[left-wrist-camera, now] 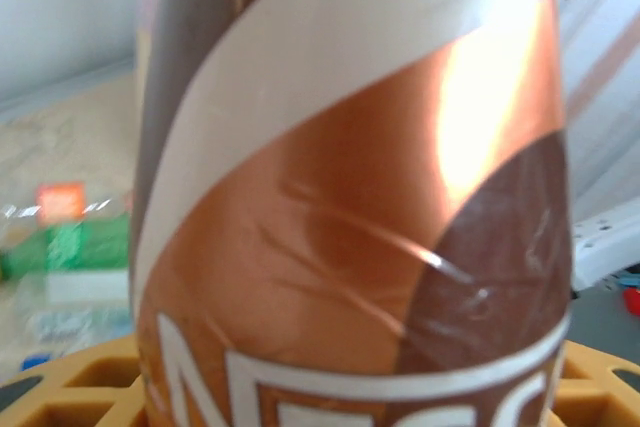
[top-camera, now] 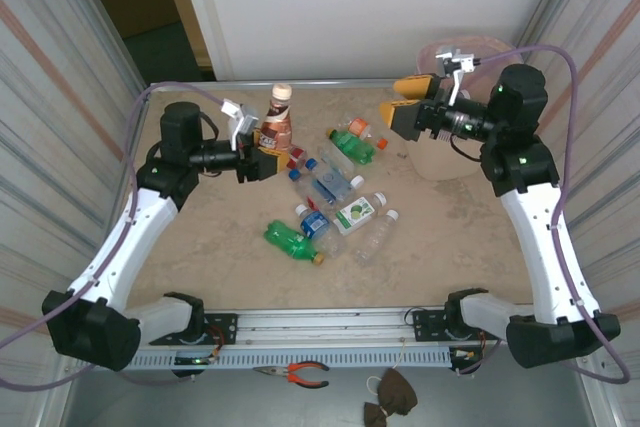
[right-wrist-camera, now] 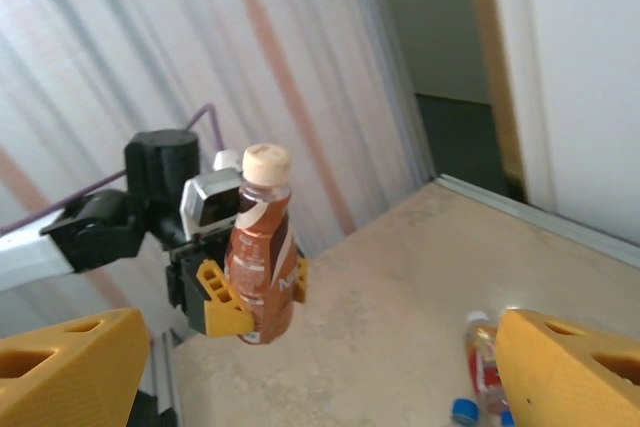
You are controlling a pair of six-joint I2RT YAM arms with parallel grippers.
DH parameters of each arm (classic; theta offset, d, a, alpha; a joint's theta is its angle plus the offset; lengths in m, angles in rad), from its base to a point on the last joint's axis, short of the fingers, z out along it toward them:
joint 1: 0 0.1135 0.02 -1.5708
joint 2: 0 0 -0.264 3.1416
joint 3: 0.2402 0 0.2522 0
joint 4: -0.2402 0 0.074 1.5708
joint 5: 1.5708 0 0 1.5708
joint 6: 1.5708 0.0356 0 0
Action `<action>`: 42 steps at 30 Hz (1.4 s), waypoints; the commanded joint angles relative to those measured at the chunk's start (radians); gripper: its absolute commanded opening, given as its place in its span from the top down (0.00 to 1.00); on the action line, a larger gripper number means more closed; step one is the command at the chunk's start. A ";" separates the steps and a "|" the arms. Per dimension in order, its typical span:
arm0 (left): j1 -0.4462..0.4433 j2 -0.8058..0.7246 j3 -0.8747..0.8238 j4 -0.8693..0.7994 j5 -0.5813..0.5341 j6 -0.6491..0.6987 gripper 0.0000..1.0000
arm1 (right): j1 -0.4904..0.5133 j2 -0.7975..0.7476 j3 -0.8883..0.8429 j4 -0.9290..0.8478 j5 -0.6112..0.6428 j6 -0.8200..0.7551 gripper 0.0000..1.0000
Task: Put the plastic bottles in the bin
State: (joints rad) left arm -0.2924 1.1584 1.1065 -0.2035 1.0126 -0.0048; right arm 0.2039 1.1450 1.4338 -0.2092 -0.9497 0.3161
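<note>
Between the fingers of the left gripper (top-camera: 265,152): brown bottle (top-camera: 278,119), upright, clamped.
Right gripper (top-camera: 405,102) gaped wide, empty, just beside the bin (top-camera: 437,159); other bottles (top-camera: 330,185) lay loose between both grippers.

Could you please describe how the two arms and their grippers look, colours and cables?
The left arm and right arm have white shells between bulky black joints, with small green lights. A purple cable loops along each. The left gripper and right gripper have black bodies, a white camera bracket, and orange-yellow plastic fingers with cut-out pockets.
</note>
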 commanded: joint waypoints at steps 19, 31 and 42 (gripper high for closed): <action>-0.284 0.015 0.150 0.193 0.088 -0.043 0.46 | 0.384 0.079 0.077 0.165 -0.011 -0.058 0.15; -0.306 0.028 0.158 0.184 0.084 -0.034 0.47 | 0.428 0.102 0.111 0.177 0.007 -0.076 0.33; -0.317 0.038 0.157 0.181 0.089 -0.031 0.46 | 0.434 0.104 0.117 0.182 0.047 -0.091 0.43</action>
State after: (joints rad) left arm -0.6037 1.1896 1.2304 -0.0467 1.0813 -0.0490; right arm 0.6292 1.2434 1.5131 -0.0544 -0.9157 0.2489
